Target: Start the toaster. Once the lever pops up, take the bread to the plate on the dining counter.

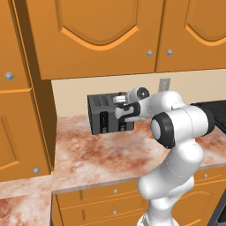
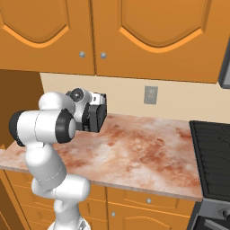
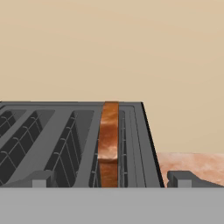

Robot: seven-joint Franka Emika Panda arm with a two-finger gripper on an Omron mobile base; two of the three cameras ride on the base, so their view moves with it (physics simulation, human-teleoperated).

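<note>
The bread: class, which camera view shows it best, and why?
The hand view: the bread stands edge-on in a slot near the right end of the toaster, close up. In the left base view the arm covers part of the toaster's top; in the right base view it hides most of the toaster.

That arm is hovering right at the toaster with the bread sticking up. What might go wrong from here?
1. The open gripper straddles more than the bread: one fingertip sits beyond the toaster's outer edge, so closing might catch the wall rather than the slice.
2. The slice is thin and stands edge-on in a wire-lined slot; a tilted pull may snag it.
3. The toaster sits near the back wall, leaving the hand little room.
</note>
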